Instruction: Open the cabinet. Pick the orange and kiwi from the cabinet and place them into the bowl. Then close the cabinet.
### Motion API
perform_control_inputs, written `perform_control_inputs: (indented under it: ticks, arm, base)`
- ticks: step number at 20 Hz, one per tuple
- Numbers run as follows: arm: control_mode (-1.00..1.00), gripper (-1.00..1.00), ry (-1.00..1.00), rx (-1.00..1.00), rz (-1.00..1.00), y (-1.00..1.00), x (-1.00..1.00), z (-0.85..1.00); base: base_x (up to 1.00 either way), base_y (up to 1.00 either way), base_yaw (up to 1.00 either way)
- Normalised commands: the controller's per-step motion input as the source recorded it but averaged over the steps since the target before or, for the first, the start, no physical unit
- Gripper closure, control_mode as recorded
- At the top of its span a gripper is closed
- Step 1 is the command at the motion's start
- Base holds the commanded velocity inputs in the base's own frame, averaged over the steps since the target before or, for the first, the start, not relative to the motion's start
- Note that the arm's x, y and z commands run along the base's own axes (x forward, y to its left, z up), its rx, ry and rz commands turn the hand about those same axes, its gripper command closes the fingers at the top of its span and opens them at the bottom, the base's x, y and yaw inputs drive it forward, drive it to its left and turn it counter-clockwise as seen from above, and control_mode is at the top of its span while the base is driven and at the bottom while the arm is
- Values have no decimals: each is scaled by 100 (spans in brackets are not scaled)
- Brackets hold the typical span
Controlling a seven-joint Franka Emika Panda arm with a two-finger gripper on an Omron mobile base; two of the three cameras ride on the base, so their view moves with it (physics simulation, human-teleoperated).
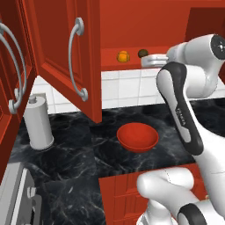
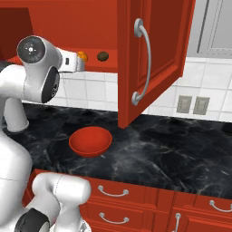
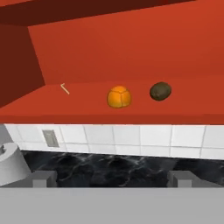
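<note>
- We see the cabinet with both doors swung wide, so its shelf is free to reach.
- The orange and the kiwi sit side by side on that shelf, a little apart, near its front edge.
- Our fingers stand wide and empty, level with the shelf and facing the orange, likely lining up a grasp.
- The bowl waits on the black bench below the shelf, a short drop for each fruit.
</note>
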Motion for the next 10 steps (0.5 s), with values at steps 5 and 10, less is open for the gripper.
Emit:
perform_control_inputs:
  ticks: [5, 10]
  arm:
    - [-100, -100, 4, 0, -3, 0, 82, 0]
    - [-100, -100, 1, 0, -2, 0, 73, 0]
  base:
    - [0, 0, 0]
    - [0, 0, 0]
